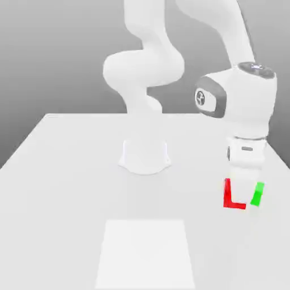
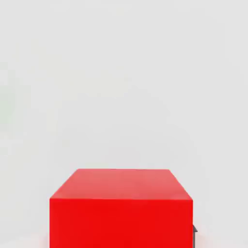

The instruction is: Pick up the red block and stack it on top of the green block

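The hand [image 1: 244,190] was closed on the red block [image 1: 228,195], which was held at the exterior view's right, just beside the green block [image 1: 257,194], low over the white bench [image 1: 68,187].

One red block [image 1: 228,194] and one green block [image 1: 257,193] are showing on the table [image 1: 68,170], making two blocks in all, one of each colour. One white Franka Panda arm [image 1: 148,68] is standing on that single table, carrying one two-finger gripper [image 1: 244,198]. One paler square patch [image 1: 145,252] is lying on the tabletop, and the hand view is showing that one red block again [image 2: 121,208].
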Robot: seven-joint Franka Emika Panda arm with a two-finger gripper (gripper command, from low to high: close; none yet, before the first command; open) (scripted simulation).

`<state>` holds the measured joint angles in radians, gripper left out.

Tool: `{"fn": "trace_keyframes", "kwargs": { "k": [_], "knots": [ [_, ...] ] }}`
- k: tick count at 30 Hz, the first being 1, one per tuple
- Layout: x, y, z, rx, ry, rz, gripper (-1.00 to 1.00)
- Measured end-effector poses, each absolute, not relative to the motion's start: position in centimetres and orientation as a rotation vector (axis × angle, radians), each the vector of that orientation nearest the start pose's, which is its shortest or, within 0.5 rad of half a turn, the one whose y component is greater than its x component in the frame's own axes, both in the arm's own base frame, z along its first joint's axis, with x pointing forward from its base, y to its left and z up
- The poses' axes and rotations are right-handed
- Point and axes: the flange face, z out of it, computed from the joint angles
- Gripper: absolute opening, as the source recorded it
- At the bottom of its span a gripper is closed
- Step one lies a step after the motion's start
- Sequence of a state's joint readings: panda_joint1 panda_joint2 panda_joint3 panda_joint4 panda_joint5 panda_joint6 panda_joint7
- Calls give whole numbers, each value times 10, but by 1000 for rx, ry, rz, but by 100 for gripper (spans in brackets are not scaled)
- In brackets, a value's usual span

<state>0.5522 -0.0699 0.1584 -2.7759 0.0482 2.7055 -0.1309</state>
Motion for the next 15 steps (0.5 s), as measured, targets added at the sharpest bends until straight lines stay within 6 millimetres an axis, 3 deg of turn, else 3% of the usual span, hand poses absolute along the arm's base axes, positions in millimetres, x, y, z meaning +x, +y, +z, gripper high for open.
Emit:
{"fn": "trace_keyframes", "kwargs": {
  "k": [7,13,14,15],
  "knots": [
    [204,310,242,-2504,-1896,3,-100],
    [197,315,190,-2464,-1952,2,-100],
    [196,315,183,-2462,-1954,2,100],
    [196,315,183,-2462,-1954,2,100]
  ]
}}
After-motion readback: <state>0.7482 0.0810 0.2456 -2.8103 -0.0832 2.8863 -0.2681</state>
